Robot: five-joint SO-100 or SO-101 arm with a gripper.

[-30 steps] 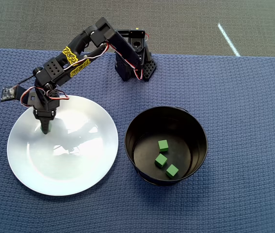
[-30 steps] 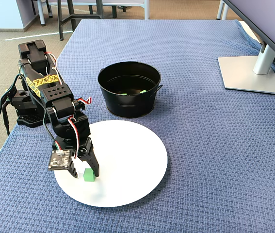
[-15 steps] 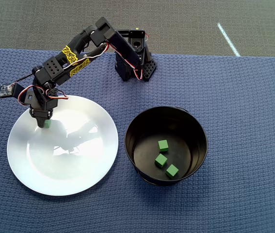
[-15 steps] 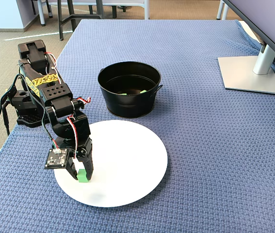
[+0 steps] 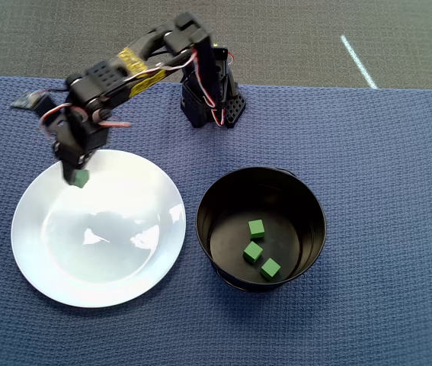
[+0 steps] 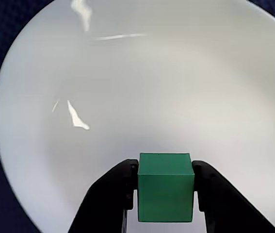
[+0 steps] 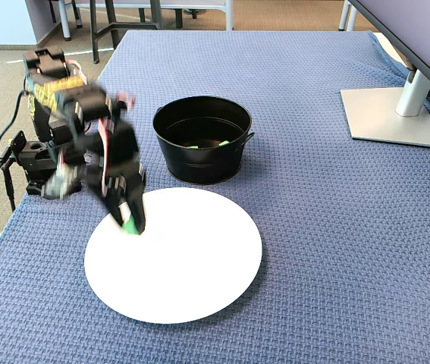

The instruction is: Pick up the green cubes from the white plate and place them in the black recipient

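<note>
My gripper (image 6: 165, 189) is shut on a green cube (image 6: 165, 187), held between the two black fingers over the white plate (image 6: 127, 97). In the overhead view the gripper (image 5: 78, 177) holds this cube (image 5: 81, 179) at the plate's (image 5: 97, 252) upper left rim. In the fixed view the blurred gripper (image 7: 130, 221) and cube (image 7: 129, 227) are at the plate's (image 7: 192, 265) left edge. The rest of the plate is bare. Three green cubes (image 5: 255, 227) (image 5: 253, 252) (image 5: 270, 268) lie in the black recipient (image 5: 261, 179), right of the plate; the pot also shows in the fixed view (image 7: 203, 152).
The arm's base (image 5: 212, 103) stands at the back edge of the blue woven cloth (image 5: 383, 152). A monitor stand (image 7: 393, 114) sits at the right in the fixed view. Cables hang by the base at the table's left edge (image 7: 2, 174).
</note>
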